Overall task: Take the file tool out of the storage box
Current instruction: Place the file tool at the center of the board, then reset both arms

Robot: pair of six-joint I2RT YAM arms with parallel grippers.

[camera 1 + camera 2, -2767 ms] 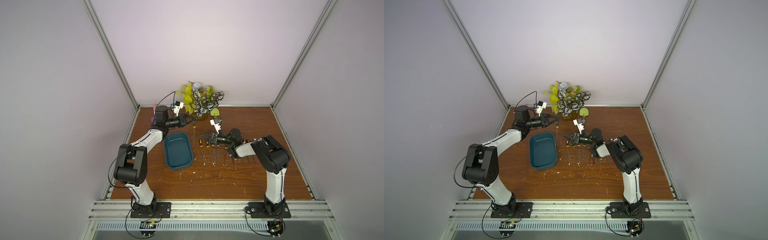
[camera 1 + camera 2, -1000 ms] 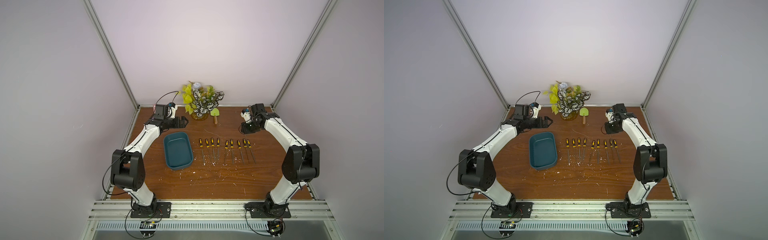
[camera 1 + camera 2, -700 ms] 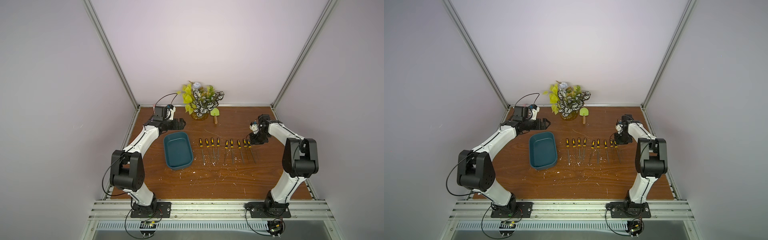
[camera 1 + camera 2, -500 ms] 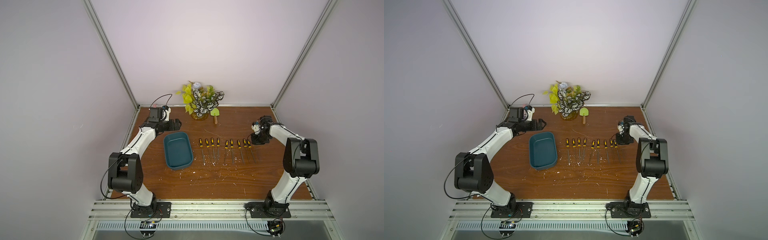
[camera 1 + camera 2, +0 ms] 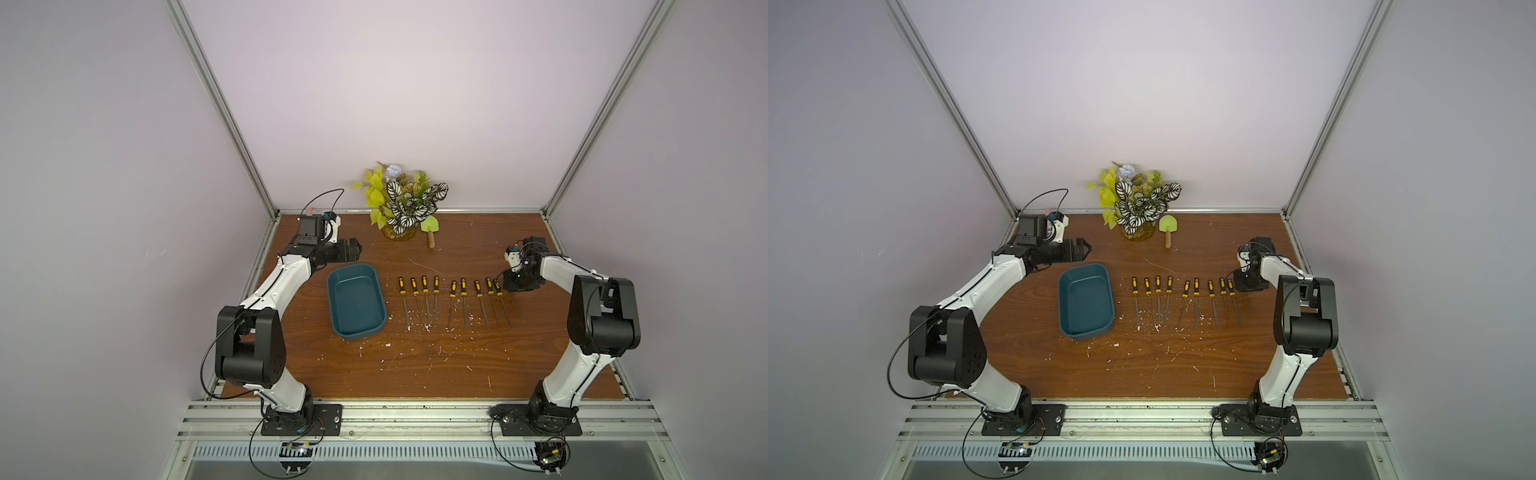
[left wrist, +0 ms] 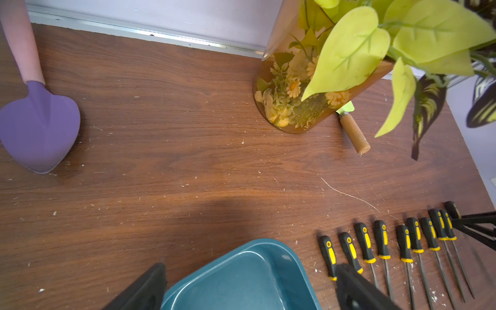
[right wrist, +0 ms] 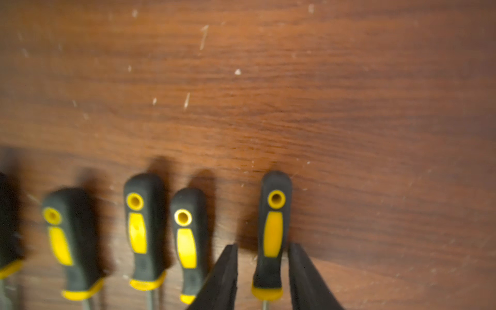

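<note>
The storage box [image 5: 356, 305] [image 5: 1086, 301], a dark teal tub, sits left of centre with nothing showing inside it. Several file tools with black and yellow handles lie in a row on the table to its right. The last file tool [image 7: 273, 228] [image 5: 497, 286] is at the row's right end. My right gripper [image 7: 263, 249] [image 5: 505, 286] is low over it and open, its fingers either side of the handle with small gaps. My left gripper [image 6: 251, 266] [image 5: 353, 249] is open and holds nothing, hovering by the box's far corner [image 6: 241, 281].
A potted plant [image 5: 401, 203] in an amber vase stands at the back wall, with a green trowel [image 5: 431, 230] beside it. A purple scoop [image 6: 37, 134] lies in the far left corner. White crumbs are scattered over the wooden table [image 5: 415, 365].
My right gripper moved right and down to the row's right end, and its jaws have parted around the last handle. My left gripper moved to the left.
</note>
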